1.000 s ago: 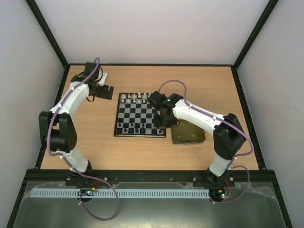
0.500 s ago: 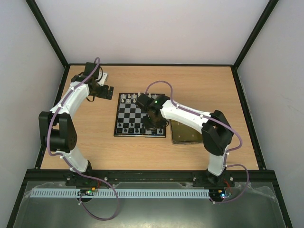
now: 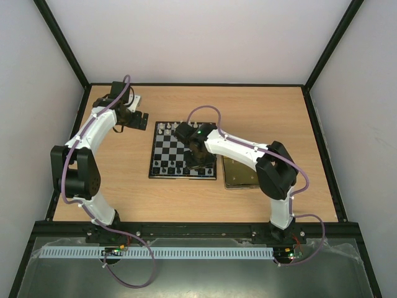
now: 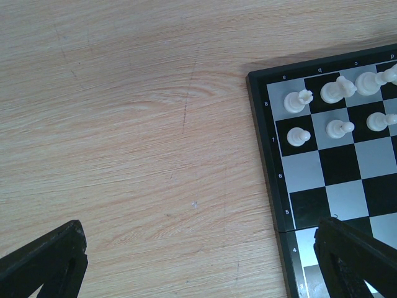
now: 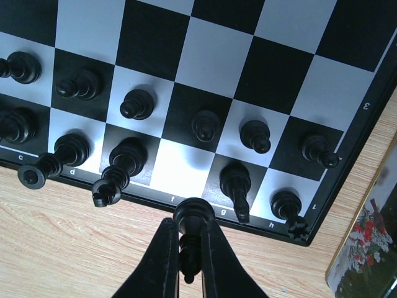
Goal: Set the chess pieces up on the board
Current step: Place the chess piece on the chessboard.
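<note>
A black chess piece [image 5: 193, 217] is clamped in the right gripper [image 5: 189, 251]. The near rim of the board [image 5: 211, 56] lies just ahead of it. The left gripper [image 4: 201, 254] is held wide apart over the table [image 4: 124, 124], with white pieces [image 4: 335, 93] ahead to its right.

left fingers [image 4: 49, 264] spread wide | right fingers [image 5: 156, 268] pinched tight

Setting: robot lab cell. Wooden counter [image 3: 260, 108] boxed by white panels [image 3: 198, 37] and black struts [image 3: 64, 43]; my left arm [image 3: 87, 139] and right arm [image 3: 239, 148] bolted at frame bottom.
</note>
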You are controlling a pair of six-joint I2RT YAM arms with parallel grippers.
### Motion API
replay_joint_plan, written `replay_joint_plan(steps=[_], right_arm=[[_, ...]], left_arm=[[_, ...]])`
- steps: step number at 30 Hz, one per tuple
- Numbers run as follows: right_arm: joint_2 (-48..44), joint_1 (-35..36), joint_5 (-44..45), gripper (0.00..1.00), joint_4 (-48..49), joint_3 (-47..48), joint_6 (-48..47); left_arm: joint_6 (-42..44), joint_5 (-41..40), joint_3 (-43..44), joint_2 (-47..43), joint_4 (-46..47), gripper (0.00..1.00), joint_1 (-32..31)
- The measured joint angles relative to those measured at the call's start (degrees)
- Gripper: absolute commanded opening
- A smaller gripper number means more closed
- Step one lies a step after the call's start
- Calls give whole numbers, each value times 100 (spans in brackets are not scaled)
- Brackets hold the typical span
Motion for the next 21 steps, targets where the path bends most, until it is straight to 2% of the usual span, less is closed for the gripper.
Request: replay_joint_plan(steps=[21], right_arm=[[306, 26, -20, 5, 35, 79, -70]], left_arm=[[0, -35, 0, 0, 0, 100, 0]])
